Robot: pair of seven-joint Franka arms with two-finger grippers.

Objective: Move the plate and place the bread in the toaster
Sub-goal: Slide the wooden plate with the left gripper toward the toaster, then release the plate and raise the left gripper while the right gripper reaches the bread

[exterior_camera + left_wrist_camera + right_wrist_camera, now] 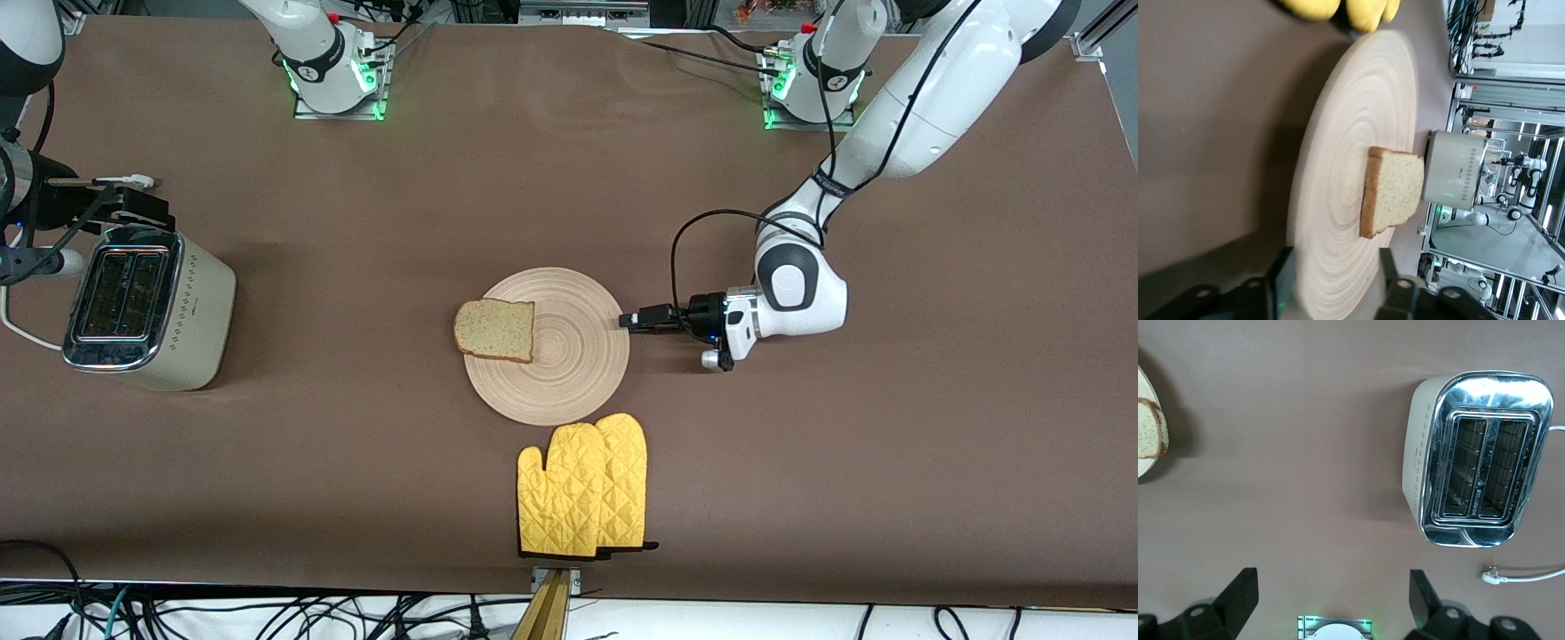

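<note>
Reaching in low over the surface [800, 498], the left end effector [633, 321] sits at the rim of the plate [569, 373] on the side toward the left arm's end, its fingers [1286, 270] parted a little above the plate's edge and neither visibly pressing on it. Just past the fingertips the plate lies flat on the surface, and the bread [495, 330] rests on the plate's part toward the right arm's end, overhanging the rim slightly. A pair of yellow oven mitts [582, 487] lies just beside the plate, nearer to the front camera. The right end effector [1331, 597] waits up in the air by the toaster [147, 307], its fingers wide apart and empty. That toaster stands well apart from the plate at the right arm's end, both slots empty, its white cord [1525, 575] trailing beside it.
</note>
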